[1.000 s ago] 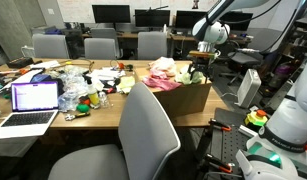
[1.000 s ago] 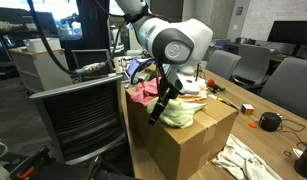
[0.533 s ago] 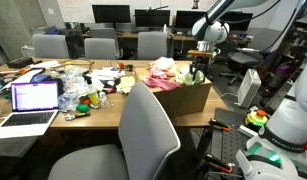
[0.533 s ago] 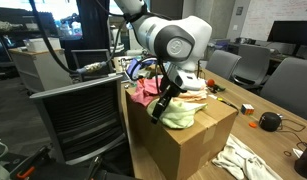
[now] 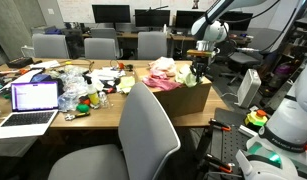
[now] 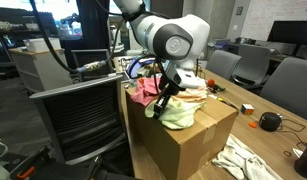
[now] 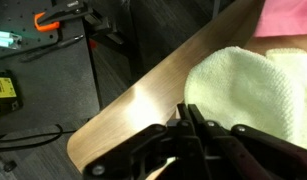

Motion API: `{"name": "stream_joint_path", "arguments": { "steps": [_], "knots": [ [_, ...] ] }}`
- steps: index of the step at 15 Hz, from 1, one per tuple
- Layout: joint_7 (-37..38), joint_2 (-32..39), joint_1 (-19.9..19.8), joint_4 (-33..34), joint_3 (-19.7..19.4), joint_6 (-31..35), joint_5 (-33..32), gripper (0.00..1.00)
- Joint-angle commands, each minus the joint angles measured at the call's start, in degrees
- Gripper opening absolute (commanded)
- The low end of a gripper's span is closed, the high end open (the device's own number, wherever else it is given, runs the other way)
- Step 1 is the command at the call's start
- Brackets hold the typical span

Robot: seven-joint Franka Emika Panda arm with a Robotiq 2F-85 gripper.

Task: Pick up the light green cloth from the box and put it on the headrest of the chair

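The light green cloth (image 7: 255,88) lies on top of the closed cardboard box (image 6: 188,150), at the edge near the end away from the chair (image 6: 81,112). My gripper (image 7: 190,108) reaches down to the cloth's edge, and its fingers are pressed together there, shut on a fold of the cloth. In both exterior views the gripper (image 6: 157,109) (image 5: 198,71) sits low at the box's rim, over the cloth (image 6: 179,116). The black mesh chair stands right beside the box. Its headrest cannot be made out.
A pink cloth (image 6: 143,90) lies on the box behind the green one. More cloths (image 6: 243,158) lie on the table by the box. A cluttered wooden table (image 5: 103,108) with a laptop (image 5: 33,98) adjoins the box, and a grey chair (image 5: 143,130) stands in front.
The gripper's fingers have closed from wide open to pressed together at the edge of the light green cloth. The arm has hardly moved.
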Motion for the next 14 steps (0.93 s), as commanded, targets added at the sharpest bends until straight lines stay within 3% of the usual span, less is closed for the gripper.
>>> {"name": "stream_joint_path", "arguments": {
  "steps": [1, 8, 14],
  "knots": [
    [1.9, -3.9, 1.2, -1.5, 0.3, 0.7, -2.2, 0.0],
    [6.1, -13.6, 3.8, -4.9, 3.3, 1.0, -11.4, 0.02],
    [11.8, -24.4, 4.5, -8.0, 10.6, -0.1, -19.6, 0.02]
  ]
}}
